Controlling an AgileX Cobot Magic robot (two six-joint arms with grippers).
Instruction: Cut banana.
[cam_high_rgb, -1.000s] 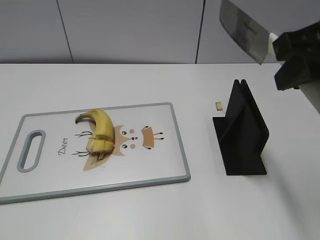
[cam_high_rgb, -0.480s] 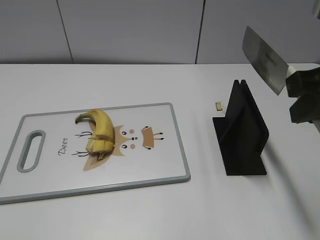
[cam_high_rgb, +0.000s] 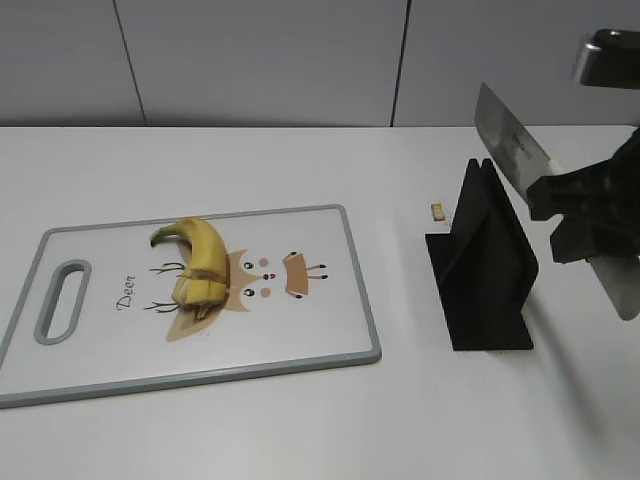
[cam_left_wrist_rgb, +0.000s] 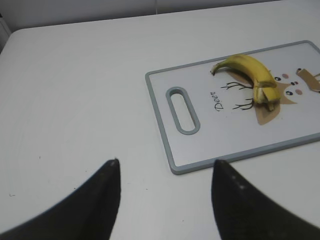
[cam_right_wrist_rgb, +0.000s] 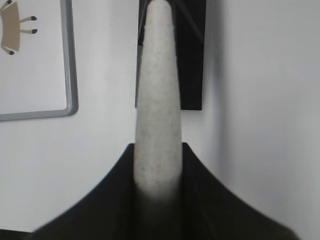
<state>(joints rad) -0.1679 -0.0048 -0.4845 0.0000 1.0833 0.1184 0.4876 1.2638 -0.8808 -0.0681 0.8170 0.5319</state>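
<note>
The yellow banana (cam_high_rgb: 197, 264) lies on the white cutting board (cam_high_rgb: 300, 330) with a cut across its lower part; it also shows in the left wrist view (cam_left_wrist_rgb: 250, 72). My right gripper (cam_high_rgb: 580, 215) is shut on the pale handle (cam_right_wrist_rgb: 157, 100) of a cleaver whose steel blade (cam_high_rgb: 505, 145) hangs tilted just above the black knife stand (cam_high_rgb: 485, 265). My left gripper (cam_left_wrist_rgb: 165, 170) is open and empty over bare table, left of the board's handle end (cam_left_wrist_rgb: 182, 110).
A small pale crumb (cam_high_rgb: 437, 211) lies on the table left of the stand. The board (cam_right_wrist_rgb: 65, 107) edge and the stand (cam_right_wrist_rgb: 192, 55) show in the right wrist view. A grey wall runs behind the table.
My right gripper has carried the cleaver down from high at the back right to just above the knife stand. The banana and the board have not moved.
</note>
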